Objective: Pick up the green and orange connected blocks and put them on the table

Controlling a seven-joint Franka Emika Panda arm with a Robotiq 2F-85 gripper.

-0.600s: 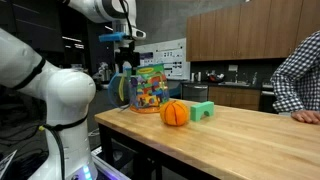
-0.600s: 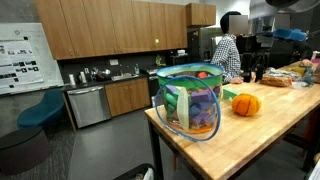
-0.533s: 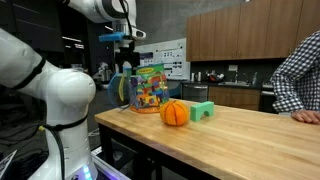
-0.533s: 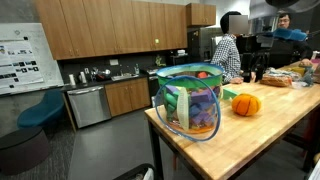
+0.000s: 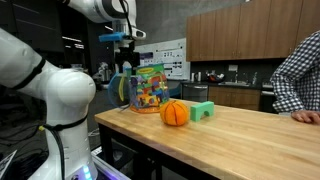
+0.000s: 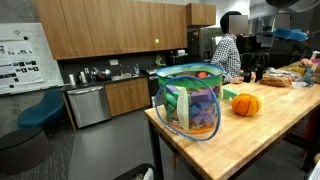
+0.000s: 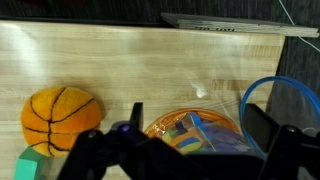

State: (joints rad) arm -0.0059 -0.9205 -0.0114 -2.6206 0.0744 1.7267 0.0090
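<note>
Tool (image 5: 124, 66) hangs above bag (image 5: 148, 88), green block (image 5: 203, 111) aside.

Glossy white arm (image 5: 40, 85) of rounded segments, dark grey joint rings, black gripper (image 5: 125, 58).

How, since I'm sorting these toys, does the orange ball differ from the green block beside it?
The orange ball is round with dark seams; the green block is boxy. The ball looks bigger and taller than the block. The ball sits nearer the toy bag than the block. Both rest on the wooden table.
</note>
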